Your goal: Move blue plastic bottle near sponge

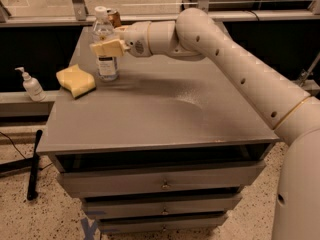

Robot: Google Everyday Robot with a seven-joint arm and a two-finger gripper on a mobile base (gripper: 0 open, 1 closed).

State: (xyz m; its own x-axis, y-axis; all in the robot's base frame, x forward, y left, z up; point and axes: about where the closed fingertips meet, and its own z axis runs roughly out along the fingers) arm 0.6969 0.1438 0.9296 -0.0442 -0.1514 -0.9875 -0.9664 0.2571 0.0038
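The blue plastic bottle, clear with a white cap and white label, stands upright on the grey table at its back left. The pale yellow sponge lies just left of it, a small gap apart. My gripper reaches in from the right and is opening around the bottle's middle, with one tan finger across its front. The bottle's base rests on the tabletop.
A gold-brown can stands right behind the bottle at the table's back edge. A small white pump dispenser sits on a low ledge left of the table. My arm spans the table's right half. Drawers lie below the front edge.
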